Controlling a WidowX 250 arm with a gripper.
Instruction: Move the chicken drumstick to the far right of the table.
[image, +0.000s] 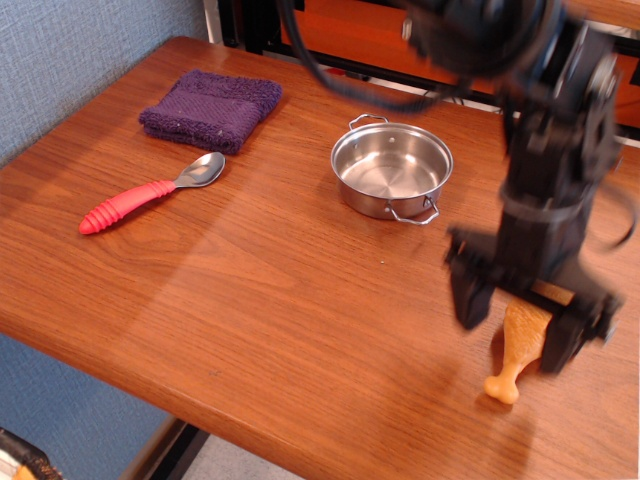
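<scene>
Glossy tan chicken drumstick (520, 348) with knobbed bone lies on the wood-grain desk (280, 300); blurred claw (515, 325) above, spread open.

Robot lab bench, wood-grain table (250, 300), blue partition wall (70, 60), toy kitchenware, black arm (545, 150)

On the table (260, 300), the cloth (211, 108) lies at the back left with the spoon (150, 194) in front of it. The pot (391, 171) sits right of both, and the drumstick (520, 350) lies front right under the gripper (515, 315).
</scene>
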